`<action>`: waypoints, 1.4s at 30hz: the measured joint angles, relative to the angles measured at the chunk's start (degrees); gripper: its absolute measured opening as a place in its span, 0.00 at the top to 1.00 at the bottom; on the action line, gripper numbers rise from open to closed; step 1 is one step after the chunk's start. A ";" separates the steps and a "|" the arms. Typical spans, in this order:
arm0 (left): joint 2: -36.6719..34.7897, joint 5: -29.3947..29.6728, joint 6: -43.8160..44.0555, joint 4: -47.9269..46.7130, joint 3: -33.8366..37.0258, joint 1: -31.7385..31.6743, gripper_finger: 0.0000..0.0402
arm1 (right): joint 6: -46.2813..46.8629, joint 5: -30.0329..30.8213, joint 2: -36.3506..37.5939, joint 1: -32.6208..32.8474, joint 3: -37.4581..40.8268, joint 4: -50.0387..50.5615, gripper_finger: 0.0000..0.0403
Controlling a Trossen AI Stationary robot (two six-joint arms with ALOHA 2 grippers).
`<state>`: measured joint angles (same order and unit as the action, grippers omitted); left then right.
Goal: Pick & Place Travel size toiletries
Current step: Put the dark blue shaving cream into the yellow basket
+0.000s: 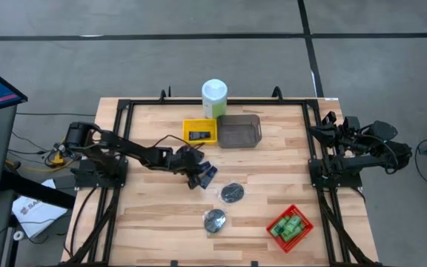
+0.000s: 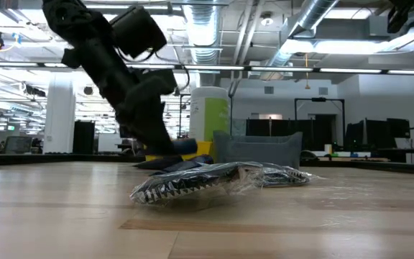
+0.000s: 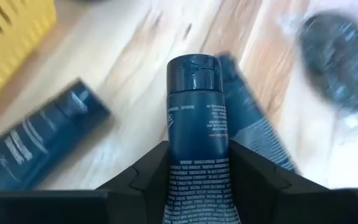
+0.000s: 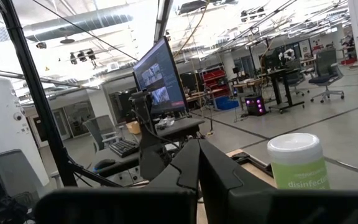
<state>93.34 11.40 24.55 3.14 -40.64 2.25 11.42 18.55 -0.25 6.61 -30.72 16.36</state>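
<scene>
Glossy dark plastic tube (image 3: pixel 194 124) above pale, smooth wooden table (image 3: pixel 142 56).

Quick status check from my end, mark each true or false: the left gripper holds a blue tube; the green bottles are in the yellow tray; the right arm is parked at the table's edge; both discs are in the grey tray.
1. The left gripper holds a blue tube. True: its fingers are clamped on the tube.
2. The green bottles are in the yellow tray. False: they sit in the red tray; the yellow one holds a dark tube.
3. The right arm is parked at the table's right edge. True: the right gripper is shut there.
4. Both discs are in the grey tray. False: the discs lie on the table.
</scene>
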 joint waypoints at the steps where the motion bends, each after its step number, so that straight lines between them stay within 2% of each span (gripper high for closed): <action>1: -0.86 -0.06 -0.07 0.01 0.00 -0.03 0.65 | 0.00 0.00 0.00 -0.02 0.00 0.00 1.00; 6: -6.06 0.20 -1.37 0.03 -0.05 -0.74 0.65 | 0.00 0.00 0.00 -0.02 0.00 -0.02 1.00; 11: -11.45 1.90 -10.40 -0.53 -0.09 -4.51 0.65 | -0.92 0.00 0.00 -0.02 0.00 -0.02 1.00; 20: -18.36 3.12 -24.78 -1.22 -0.11 -19.83 0.65 | -0.91 0.00 0.00 0.00 0.00 -0.09 1.00; 24: -17.50 -3.01 -28.76 -0.50 -0.14 -26.92 0.65 | -0.90 0.00 0.00 0.00 0.00 -0.09 1.00; 28: -14.96 -6.77 -33.72 -0.48 -0.17 -30.64 0.65 | -0.90 0.09 0.00 -0.01 0.00 -0.09 1.00; 35: -8.46 -8.90 -40.71 0.51 -0.41 -30.60 0.65 | -1.22 2.97 0.00 -0.02 0.00 -0.13 1.00; 42: -1.22 -8.92 -43.19 0.90 -6.87 -30.23 0.65 | -1.33 4.04 0.00 0.00 0.00 -0.11 1.00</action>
<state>92.12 2.48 -18.64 4.03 -47.51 -27.99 10.09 22.59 -0.25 6.61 -30.72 16.25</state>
